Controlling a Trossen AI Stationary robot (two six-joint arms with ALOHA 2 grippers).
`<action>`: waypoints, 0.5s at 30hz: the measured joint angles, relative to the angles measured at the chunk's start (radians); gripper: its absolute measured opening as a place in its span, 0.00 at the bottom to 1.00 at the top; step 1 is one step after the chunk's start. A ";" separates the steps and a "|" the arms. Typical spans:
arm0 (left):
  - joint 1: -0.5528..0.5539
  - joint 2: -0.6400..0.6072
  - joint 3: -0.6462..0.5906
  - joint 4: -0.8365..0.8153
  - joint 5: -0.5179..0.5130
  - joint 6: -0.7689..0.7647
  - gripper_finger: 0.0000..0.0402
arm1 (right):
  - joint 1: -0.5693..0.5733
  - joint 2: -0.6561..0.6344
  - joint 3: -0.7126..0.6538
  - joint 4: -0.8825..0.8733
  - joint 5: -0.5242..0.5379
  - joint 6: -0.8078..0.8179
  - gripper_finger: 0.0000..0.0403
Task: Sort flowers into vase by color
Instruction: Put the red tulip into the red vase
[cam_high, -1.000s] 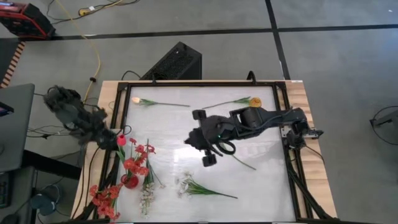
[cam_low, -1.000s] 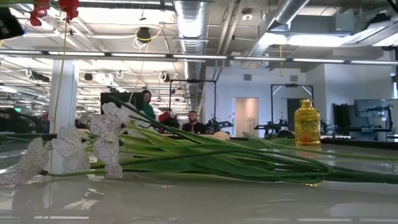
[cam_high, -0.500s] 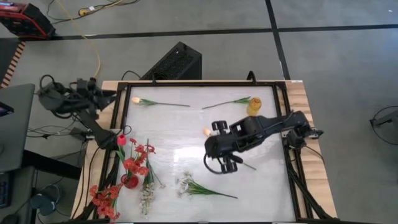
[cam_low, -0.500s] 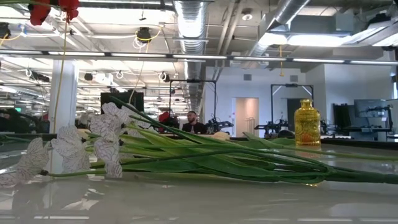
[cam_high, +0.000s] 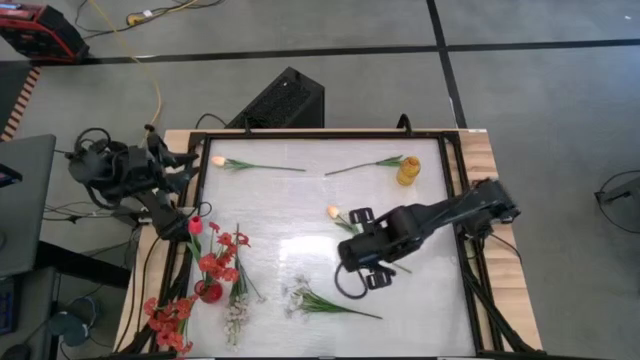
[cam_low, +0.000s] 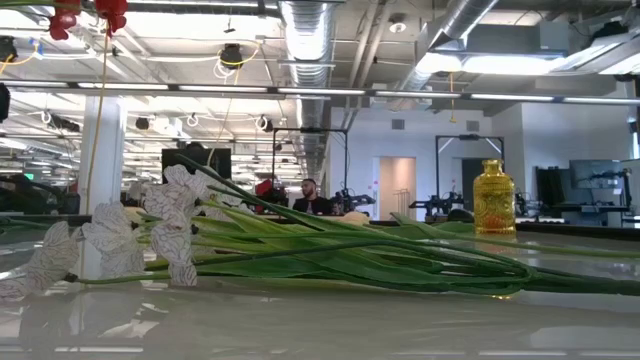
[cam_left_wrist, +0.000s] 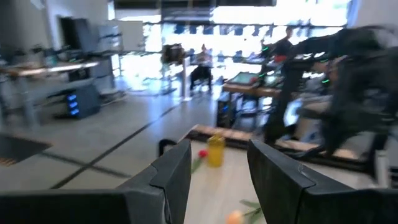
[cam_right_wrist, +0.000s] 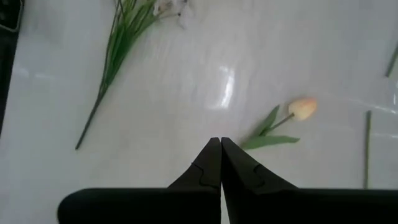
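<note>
With its fingers pressed together, the right gripper (cam_right_wrist: 220, 163) hovers by the peach tulip (cam_right_wrist: 303, 108) lying at its 2 o'clock; it should open them before descending on the stem.

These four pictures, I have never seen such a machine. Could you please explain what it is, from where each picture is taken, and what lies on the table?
It is a robot with two dark arms at a white table. One picture looks straight down on the table, one looks level across it from table height, and two come from cameras on the arms' wrists.

The right gripper is over the middle of the table, fingers shut and holding nothing. Its wrist camera shows a peach tulip on the table just ahead. The left gripper is open and empty, out beyond the table's left edge.

On the table lie two more tulips by the far edge, a yellow vase, a spray of white blossoms, and red flowers standing in a red vase at the left.
</note>
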 joint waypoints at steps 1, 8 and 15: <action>0.000 0.007 -0.005 0.023 0.015 0.024 0.36 | 0.000 -0.035 -0.053 0.041 0.000 0.006 0.07; 0.024 0.050 -0.043 0.162 0.021 0.138 0.36 | 0.000 -0.307 -0.486 0.434 0.028 0.105 0.07; 0.161 0.189 -0.068 0.317 0.136 0.266 0.36 | 0.007 -0.439 -0.874 0.810 0.027 0.126 0.07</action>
